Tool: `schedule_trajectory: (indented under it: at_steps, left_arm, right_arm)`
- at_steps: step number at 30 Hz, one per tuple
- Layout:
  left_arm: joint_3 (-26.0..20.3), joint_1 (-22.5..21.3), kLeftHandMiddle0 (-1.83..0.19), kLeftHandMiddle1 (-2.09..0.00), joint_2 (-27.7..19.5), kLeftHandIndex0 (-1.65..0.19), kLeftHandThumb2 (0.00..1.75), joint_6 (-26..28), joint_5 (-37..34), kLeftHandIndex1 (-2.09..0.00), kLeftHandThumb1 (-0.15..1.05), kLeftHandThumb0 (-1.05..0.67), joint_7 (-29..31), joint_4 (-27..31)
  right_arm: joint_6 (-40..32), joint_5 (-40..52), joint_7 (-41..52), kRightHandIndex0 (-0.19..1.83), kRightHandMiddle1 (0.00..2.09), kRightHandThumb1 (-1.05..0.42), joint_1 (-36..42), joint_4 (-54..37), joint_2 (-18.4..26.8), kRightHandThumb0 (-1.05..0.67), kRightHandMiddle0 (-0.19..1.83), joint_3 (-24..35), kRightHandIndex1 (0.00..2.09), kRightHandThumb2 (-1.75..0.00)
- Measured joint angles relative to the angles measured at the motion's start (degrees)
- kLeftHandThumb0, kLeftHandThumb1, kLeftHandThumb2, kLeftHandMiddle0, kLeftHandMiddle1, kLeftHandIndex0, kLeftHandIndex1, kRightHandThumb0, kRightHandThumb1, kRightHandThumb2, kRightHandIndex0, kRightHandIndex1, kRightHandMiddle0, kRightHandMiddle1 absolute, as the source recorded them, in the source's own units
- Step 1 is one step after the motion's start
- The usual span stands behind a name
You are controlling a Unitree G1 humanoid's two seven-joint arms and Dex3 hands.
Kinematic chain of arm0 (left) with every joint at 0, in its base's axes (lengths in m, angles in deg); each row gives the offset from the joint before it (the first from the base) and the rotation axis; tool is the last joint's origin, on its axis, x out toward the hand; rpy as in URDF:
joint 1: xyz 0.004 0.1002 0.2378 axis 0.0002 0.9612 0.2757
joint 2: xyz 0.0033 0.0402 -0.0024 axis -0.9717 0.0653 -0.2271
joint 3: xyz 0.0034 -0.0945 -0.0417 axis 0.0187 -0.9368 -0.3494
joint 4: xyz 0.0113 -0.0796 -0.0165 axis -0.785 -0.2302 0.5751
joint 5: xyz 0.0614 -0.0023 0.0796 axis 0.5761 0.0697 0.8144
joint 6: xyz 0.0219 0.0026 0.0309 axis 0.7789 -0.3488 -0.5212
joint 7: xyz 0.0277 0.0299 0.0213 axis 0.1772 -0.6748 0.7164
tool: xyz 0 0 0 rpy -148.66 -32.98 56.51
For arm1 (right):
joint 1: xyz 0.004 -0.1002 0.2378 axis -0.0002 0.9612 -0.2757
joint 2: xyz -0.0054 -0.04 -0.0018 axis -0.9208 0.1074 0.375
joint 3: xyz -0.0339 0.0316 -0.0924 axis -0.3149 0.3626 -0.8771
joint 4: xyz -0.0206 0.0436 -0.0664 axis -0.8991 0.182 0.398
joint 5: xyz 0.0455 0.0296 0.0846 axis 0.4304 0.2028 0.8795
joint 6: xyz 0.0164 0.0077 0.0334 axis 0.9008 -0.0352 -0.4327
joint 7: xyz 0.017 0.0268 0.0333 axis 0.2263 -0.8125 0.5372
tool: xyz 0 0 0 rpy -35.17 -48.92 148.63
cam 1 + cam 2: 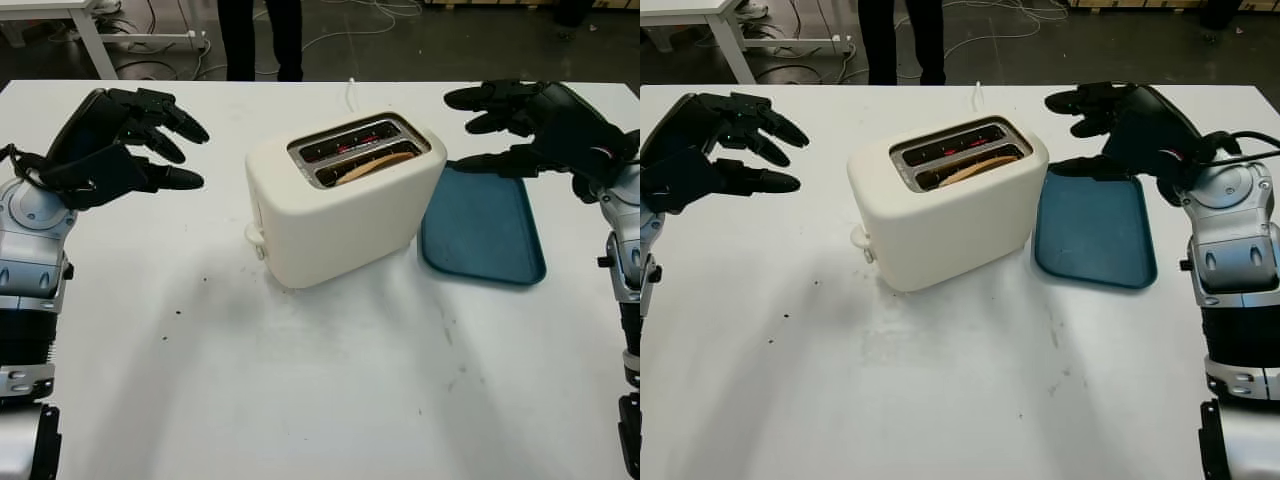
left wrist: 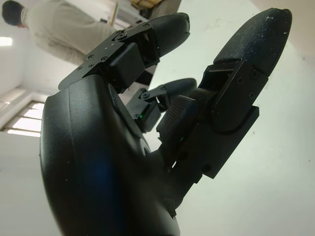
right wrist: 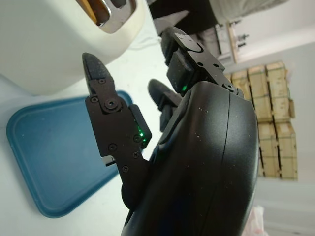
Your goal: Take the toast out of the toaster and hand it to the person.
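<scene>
A cream two-slot toaster (image 1: 340, 205) stands in the middle of the white table. A brown slice of toast (image 1: 372, 164) sits low in its nearer slot; the far slot glows red inside. My left hand (image 1: 160, 140) hovers open to the left of the toaster, well apart from it. On the other side my right hand (image 1: 490, 125) hangs open over the far end of the blue tray (image 1: 485, 228). A person's dark legs (image 1: 258, 38) stand beyond the table's far edge.
The blue tray lies flat just right of the toaster, touching its side. A white cord (image 1: 351, 92) runs from behind the toaster to the far edge. Bare tabletop (image 1: 300, 380) stretches in front. A white desk (image 1: 85, 30) and cables are on the floor behind.
</scene>
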Motion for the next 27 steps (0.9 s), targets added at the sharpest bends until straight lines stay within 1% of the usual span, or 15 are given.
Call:
schedule_trajectory:
  at_steps: [5,10,22,27]
  left_arm:
    - [0.0,0.0,-0.85,-0.81,0.0,-0.86,0.0,-0.01,0.0,-0.66,0.63,-1.05,0.01,-0.09]
    - [0.0,0.0,-0.85,-0.81,0.0,-0.86,0.0,0.0,-0.01,-0.66,0.63,-1.05,0.06,-0.11]
    - [0.22,-0.11,-0.87,-0.81,0.0,-0.86,0.0,0.05,-0.01,-0.67,0.62,-1.05,0.08,-0.26]
    - [0.22,-0.1,-0.86,-0.81,0.0,-0.86,0.0,0.3,-0.01,-0.67,0.63,-1.05,0.08,-0.19]
  right_arm:
    - [0.18,-0.1,-0.01,0.17,0.01,-0.77,0.58,-0.04,0.01,-0.24,0.54,0.21,0.83,0.0]
    - [0.17,0.05,-0.03,0.16,0.01,-0.78,1.21,-0.31,0.0,-0.2,0.53,0.7,0.82,0.0]
    - [-1.17,-0.25,-0.31,0.17,0.01,-0.79,1.46,-1.54,-0.01,-0.23,0.53,1.17,0.81,0.0]
    - [-1.17,0.01,-0.42,0.15,0.0,-0.78,1.61,-1.5,-0.09,-0.22,0.52,1.38,0.81,0.0]
